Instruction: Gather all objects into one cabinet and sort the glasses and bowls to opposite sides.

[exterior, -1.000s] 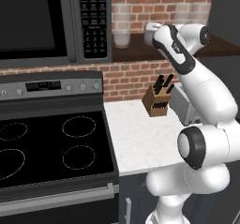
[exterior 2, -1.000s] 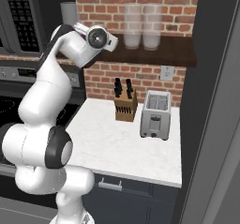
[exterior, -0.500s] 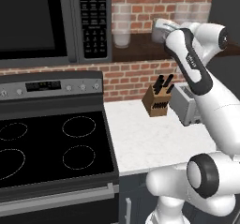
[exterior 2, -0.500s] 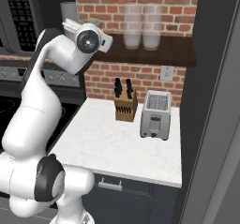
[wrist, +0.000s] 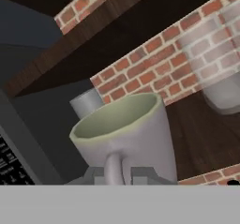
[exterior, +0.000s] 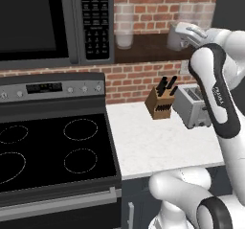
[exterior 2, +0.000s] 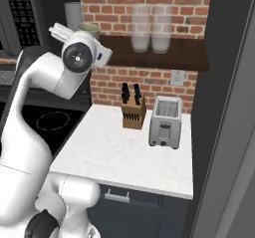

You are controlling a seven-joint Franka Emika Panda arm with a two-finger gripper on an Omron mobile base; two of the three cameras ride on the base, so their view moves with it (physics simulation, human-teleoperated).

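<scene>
The gripper (wrist: 117, 180) is clamped on the handle of a pale greenish mug (wrist: 124, 136) beside the wooden shelf (exterior 2: 164, 55). To carry it well, keep the mug level and clear of the tall glasses (exterior 2: 151, 29).

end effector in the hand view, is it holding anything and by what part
It holds a pale greenish mug, gripped at its handle, which sits between the end effector fingers; the exact contact is cut off at the frame bottom.

Even, flat rendered light – no glare and only soft shadows, deepest under the wooden shelf (exterior 2: 164, 58) beyond the gripper (wrist: 117, 174). The hand view is coarse and blurry – the mug (wrist: 124, 134) at the fingertips is soft-edged, and the glasses (exterior 2: 151, 28) further off look hazy and washed out.
</scene>
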